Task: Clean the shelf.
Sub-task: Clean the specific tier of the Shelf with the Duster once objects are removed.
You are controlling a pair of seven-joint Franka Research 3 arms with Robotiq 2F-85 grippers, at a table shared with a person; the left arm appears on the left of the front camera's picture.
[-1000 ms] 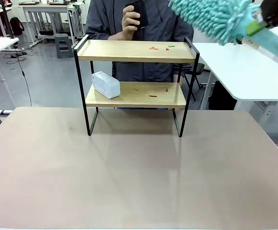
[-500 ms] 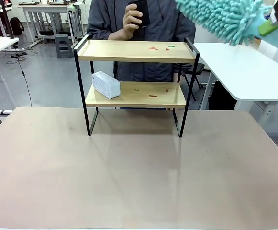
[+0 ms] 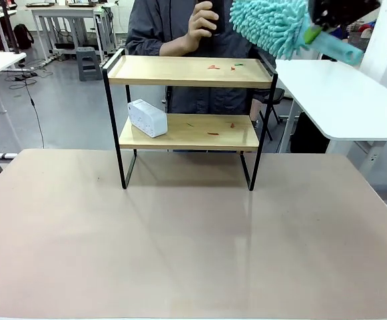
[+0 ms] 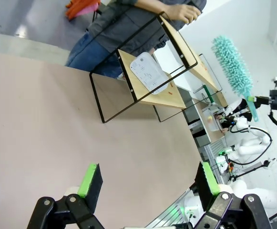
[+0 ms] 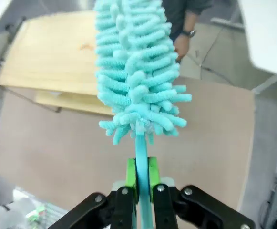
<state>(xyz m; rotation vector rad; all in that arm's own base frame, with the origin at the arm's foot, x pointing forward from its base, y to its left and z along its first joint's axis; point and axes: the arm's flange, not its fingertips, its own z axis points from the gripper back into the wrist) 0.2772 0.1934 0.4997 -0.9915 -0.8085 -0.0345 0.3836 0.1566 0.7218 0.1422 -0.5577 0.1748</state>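
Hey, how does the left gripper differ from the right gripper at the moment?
The left gripper is open and empty; the right gripper is shut on the handle of the teal duster. The left gripper faces across the brown table towards the shelf; the right gripper looks down on the shelf's top board. Both have black fingers with green pads.

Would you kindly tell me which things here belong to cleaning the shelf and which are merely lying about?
For the job: shelf, teal duster in the shut right claw, coloured scraps on both boards.

Just about: white power strip on the lower board, open left claw, dark phone in the person's hand.
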